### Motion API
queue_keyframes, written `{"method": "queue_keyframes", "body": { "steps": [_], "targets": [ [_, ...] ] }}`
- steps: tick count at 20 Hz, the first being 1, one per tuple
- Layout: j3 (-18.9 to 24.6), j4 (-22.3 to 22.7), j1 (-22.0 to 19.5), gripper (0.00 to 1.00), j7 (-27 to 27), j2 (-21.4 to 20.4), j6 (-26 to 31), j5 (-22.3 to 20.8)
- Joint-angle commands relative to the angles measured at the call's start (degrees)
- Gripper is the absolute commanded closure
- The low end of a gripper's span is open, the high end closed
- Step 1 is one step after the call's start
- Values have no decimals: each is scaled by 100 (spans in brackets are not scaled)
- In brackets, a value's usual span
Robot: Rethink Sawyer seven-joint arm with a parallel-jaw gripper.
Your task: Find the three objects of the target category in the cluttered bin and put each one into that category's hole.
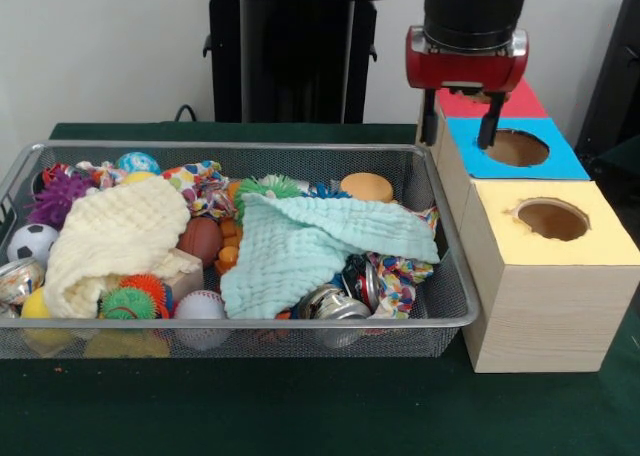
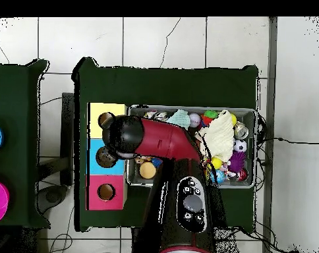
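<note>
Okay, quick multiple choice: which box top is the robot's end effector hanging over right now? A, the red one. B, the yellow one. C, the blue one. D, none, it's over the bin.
C: in the front view the end effector hangs with its fingers apart and empty over the blue box, just left of that box's hole, not over the bin.

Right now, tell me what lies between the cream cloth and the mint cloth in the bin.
Front view: a brown ball and orange pieces lie between the cream cloth and the mint cloth.

Red arm (image 2: 163,141) over bin (image 2: 256,148) (cluttered), boxes (image 2: 106,156)
</note>
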Motion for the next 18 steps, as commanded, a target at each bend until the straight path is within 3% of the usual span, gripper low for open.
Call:
{"method": "queue_keyframes", "body": {
  "steps": [1,12,15,18],
  "targets": [
    [319,-348,-323,0,-239,47,595,-480],
    [397,-110,-597,0,-314,322,-348,-1159],
    [395,-292,-652,0,-399,413,-323,-1387],
    [501,-144,-934,0,-499,514,-681,-1559]
  ]
}}
